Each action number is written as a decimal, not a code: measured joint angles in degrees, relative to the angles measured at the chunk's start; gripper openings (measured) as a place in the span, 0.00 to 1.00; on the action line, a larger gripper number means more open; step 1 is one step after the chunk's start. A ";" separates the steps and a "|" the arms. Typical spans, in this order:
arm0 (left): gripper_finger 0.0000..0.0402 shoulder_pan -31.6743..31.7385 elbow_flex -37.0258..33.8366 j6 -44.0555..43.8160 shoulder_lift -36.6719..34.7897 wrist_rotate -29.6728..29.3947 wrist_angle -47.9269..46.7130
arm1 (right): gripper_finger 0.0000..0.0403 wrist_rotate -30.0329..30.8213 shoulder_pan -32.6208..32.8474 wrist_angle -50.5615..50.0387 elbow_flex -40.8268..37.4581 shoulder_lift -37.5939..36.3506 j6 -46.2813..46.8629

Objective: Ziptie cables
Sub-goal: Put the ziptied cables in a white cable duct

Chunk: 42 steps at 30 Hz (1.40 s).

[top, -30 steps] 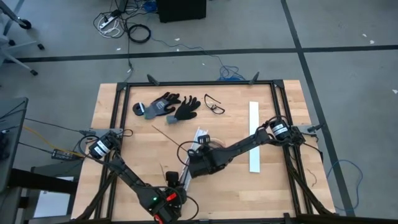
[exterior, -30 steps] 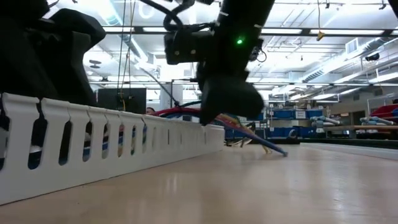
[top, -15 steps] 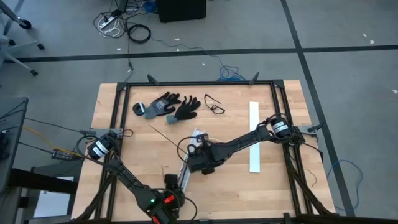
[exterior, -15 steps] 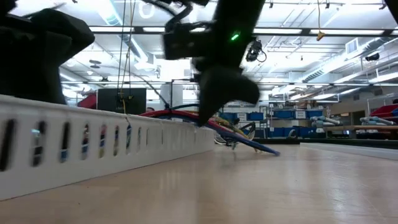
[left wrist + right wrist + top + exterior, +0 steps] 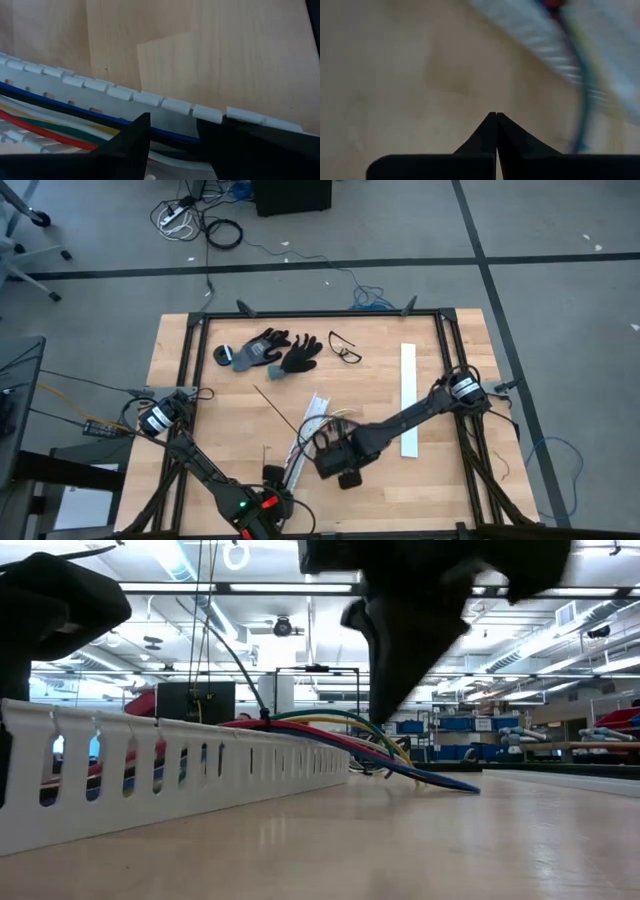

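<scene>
Below the centre of the high view, the cables (image 5: 322, 423) are lying in the white slotted strip (image 5: 305, 435) on the counter (image 5: 200, 380), their coloured ends fanning out past its upper end. The right claw (image 5: 348, 476) is hanging just right of the strip's lower half, and in the right wrist view its fingertips (image 5: 495, 120) are pressed together on nothing, with bare wood beneath them. The left claw (image 5: 270, 476) is set at the strip's lower end; in its wrist view the fingers (image 5: 131, 141) are spread apart around the strip wall and the blue and black wires, though a firm grip cannot be confirmed. In the low view a thin dark tie (image 5: 245, 665) appears to be looped round the bundle, its tail rising up and left. For the step to go well, the strip should be steadied by the left claw, while the tail is taken near its loop and pulled along its own line.
</scene>
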 joint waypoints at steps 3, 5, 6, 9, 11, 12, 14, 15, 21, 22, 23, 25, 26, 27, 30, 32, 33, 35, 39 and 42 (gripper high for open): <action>0.39 -0.48 0.00 -0.02 0.04 0.06 0.07 | 0.00 1.23 0.68 7.29 -5.46 0.29 0.95; 0.39 -1.00 0.00 0.04 0.04 0.76 0.22 | 0.00 5.76 0.46 10.36 -8.96 0.29 2.25; 0.39 -1.19 0.00 0.04 0.06 1.35 0.35 | 0.00 8.01 0.13 11.14 -10.43 0.29 2.83; 0.39 -1.76 -0.02 0.37 0.07 2.85 0.56 | 0.00 11.18 -1.50 14.83 -15.43 0.23 4.23; 0.39 -2.17 -0.11 1.05 0.06 4.66 1.48 | 0.00 13.45 -2.30 17.81 -18.45 -0.33 5.21; 0.39 -2.43 -0.09 1.05 0.07 5.29 1.81 | 0.00 14.90 -2.67 18.38 -19.43 -0.41 5.58; 0.39 -2.97 -0.05 0.99 0.13 6.47 2.15 | 0.00 17.14 -3.41 18.78 -20.17 -0.36 5.96; 0.39 -3.12 -0.07 0.98 0.15 6.90 2.44 | 0.00 18.76 -3.53 18.72 -20.11 -0.20 5.57; 0.39 -3.25 -0.11 0.85 0.15 9.68 3.09 | 0.00 24.91 -5.44 16.47 -15.77 0.40 -0.88; 0.39 -3.25 -0.11 0.83 0.15 10.04 3.08 | 0.00 25.48 -5.85 16.73 -15.04 0.33 -1.63; 0.39 -3.25 -0.11 0.81 0.15 10.21 3.12 | 0.00 25.85 -6.21 16.49 -14.54 0.27 -2.47; 0.39 -3.27 -0.11 0.81 0.15 10.59 3.27 | 0.00 25.74 -7.03 16.30 -13.35 0.27 -4.59; 0.39 -3.27 -0.11 0.81 0.15 10.65 3.30 | 0.00 25.50 -7.51 17.11 -12.78 0.27 -5.69; 0.39 -3.28 -0.11 0.81 0.15 10.67 3.34 | 0.00 25.32 -8.01 18.75 -12.43 0.25 -6.67; 0.39 -3.30 -0.11 0.81 0.15 10.81 3.35 | 0.00 23.97 -9.48 23.10 -12.36 0.22 -9.85; 0.39 -3.30 -0.11 0.81 0.15 10.82 3.34 | 0.00 23.38 -10.24 25.53 -12.40 0.22 -11.63; 0.39 -3.30 -0.11 0.81 0.15 10.88 3.34 | 0.00 22.94 -10.69 26.30 -12.38 0.22 -12.35; 0.39 -3.30 -0.11 0.79 0.15 11.34 3.34 | 0.00 21.76 -11.69 26.74 -12.36 0.22 -13.12; 0.39 -3.30 -0.11 0.79 0.15 11.56 3.32 | 0.00 21.39 -14.36 27.02 -12.36 0.22 -15.31; 0.39 -3.30 -0.11 0.81 0.15 11.59 3.32 | 0.00 21.15 -16.00 28.25 -12.36 0.22 -16.97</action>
